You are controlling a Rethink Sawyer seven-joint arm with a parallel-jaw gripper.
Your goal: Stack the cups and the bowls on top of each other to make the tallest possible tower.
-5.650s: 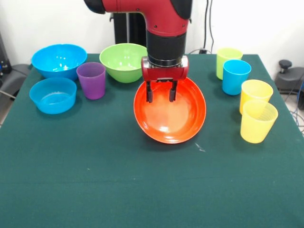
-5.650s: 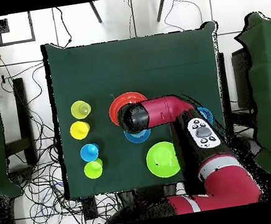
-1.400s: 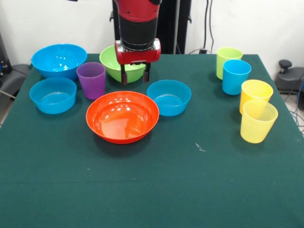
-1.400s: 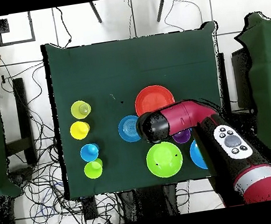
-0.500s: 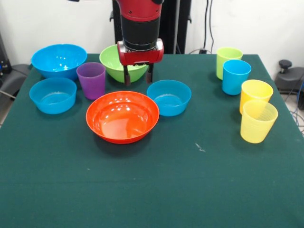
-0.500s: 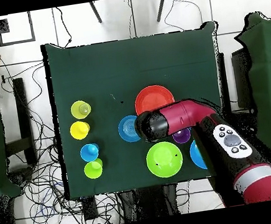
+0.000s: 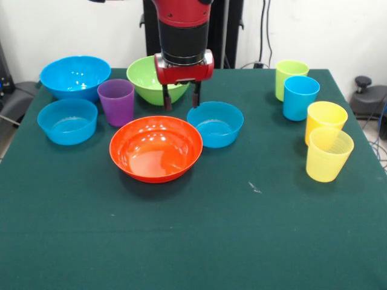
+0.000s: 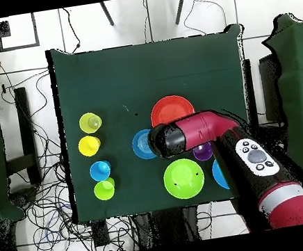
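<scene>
On the green desk [image 7: 199, 241], the blue bowls [image 7: 67, 121], purple cup [image 7: 117, 101], orange bowl [image 7: 156, 148] and right-hand cups [image 7: 300, 97] all sit empty and unstacked, while the claw [image 7: 181, 99] hangs spread wide, holding nothing.

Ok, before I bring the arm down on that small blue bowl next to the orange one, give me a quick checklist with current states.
1. Jaws open: ok, the gripper shows two spread fingers with nothing between them.
2. Gripper centred over the small blue bowl: not ok, it hangs by the bowl's rim on the green bowl side.
3. Bowl empty and upright: ok.
4. Gap to the orange bowl: cannot tell, the rims look very close.
5. Purple cup clear of the gripper: ok.
6. Tower begun: not ok, nothing is stacked.
</scene>
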